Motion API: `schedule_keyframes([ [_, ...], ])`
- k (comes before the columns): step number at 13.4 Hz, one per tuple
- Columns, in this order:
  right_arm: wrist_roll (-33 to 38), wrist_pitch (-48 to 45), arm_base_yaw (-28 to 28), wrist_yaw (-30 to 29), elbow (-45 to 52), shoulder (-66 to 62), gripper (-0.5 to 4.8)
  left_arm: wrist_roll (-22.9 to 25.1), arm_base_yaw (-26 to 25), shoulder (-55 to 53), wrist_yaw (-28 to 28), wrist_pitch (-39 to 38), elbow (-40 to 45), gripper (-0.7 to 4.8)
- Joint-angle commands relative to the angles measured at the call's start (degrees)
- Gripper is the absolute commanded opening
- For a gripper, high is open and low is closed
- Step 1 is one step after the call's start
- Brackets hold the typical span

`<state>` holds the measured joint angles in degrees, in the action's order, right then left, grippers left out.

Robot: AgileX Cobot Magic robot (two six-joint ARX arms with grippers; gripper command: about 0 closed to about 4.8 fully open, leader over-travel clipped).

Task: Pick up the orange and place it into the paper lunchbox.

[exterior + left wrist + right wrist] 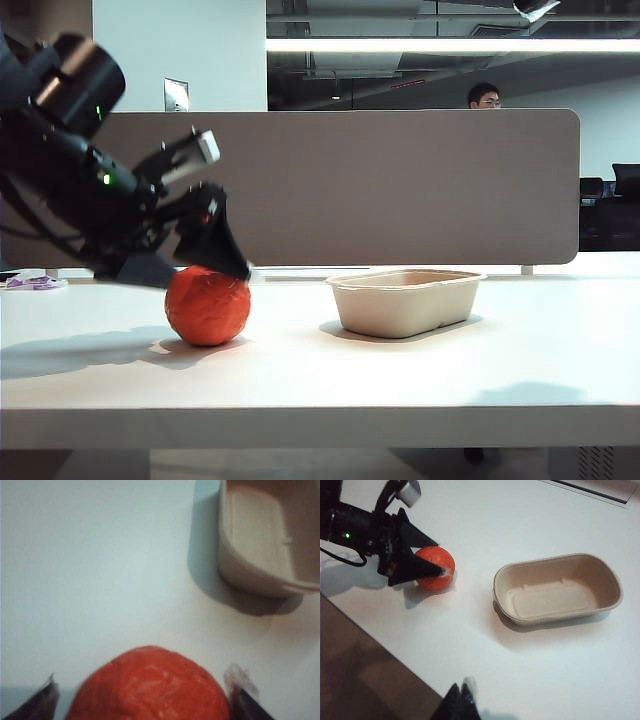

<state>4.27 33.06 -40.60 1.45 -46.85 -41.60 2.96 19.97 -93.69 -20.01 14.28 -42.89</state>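
- My left gripper (222,258) sits at the left of the exterior view, slanting down onto the crinkly, glossy red-orange ball of an orange (207,305), which rests on the white table (400,370).
- Its jaws stand spread and released, one dark finger on each side of the orange (150,687) in the left wrist view, with a sliver of gap showing at either flank; nothing is grasped yet.
- The relation that counts: the orange lies straight ahead between my fingers, so I judge the coming move to be a plain closing on it, with perhaps a little more descent first.
- Further right stands the shallow beige moulded-pulp lunchbox (404,301), empty and apart from the orange, its long side running across the exterior view; after the lift, the carry would go rightward.
- My right gripper (461,700) hangs high above the table's near edge, well apart from both things, its fingertips pressed together on nothing.
- So the left arm is clearly the nearer one.
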Motion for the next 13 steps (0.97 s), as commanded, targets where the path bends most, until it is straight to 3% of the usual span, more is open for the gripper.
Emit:
schedule_keyframes([
  [1, 0.2, -0.7, 0.0, -0.1, -0.4, 0.1, -0.02, 0.1, 0.0, -1.1, 0.9, 1.3, -0.2, 4.79],
  [2, 0.2, -0.7, 0.0, -0.1, -0.4, 0.1, -0.02, 0.1, 0.0, -1.1, 0.9, 1.2, -0.2, 4.79],
  [5, 0.2, -0.7, 0.0, -0.1, -0.4, 0.1, -0.02, 0.0, 0.0, -1.1, 0.7, 1.3, -0.2, 3.98],
  [7, 0.2, -0.7, 0.0, 0.0, -0.4, 0.1, -0.02, 0.0, 0.0, -1.1, 0.7, 1.8, -0.3, 3.98],
  [8, 0.2, -0.7, 0.0, 0.1, -0.4, 0.1, -0.02, -3.7, 0.0, -1.0, -3.7, 2.9, -4.8, 3.98],
  [9, 0.2, -0.7, 0.0, 0.2, -0.4, 0.1, -0.02, -4.9, 0.1, -1.0, -4.2, 2.9, -6.1, 3.98],
  [10, 0.2, -0.7, 0.0, 0.2, -0.4, 0.1, -0.01, -6.8, 2.2, -1.0, -4.2, 2.4, -11.9, 3.98],
  [11, 0.2, -0.7, 0.0, 0.1, -0.4, 0.1, -0.02, -6.4, 8.3, -2.9, -0.6, 1.3, -21.0, 3.98],
  [13, 0.2, -0.7, -0.1, 0.1, -0.4, 0.1, -0.02, -6.4, 9.3, -4.8, -0.5, 1.3, -23.5, 3.98],
])
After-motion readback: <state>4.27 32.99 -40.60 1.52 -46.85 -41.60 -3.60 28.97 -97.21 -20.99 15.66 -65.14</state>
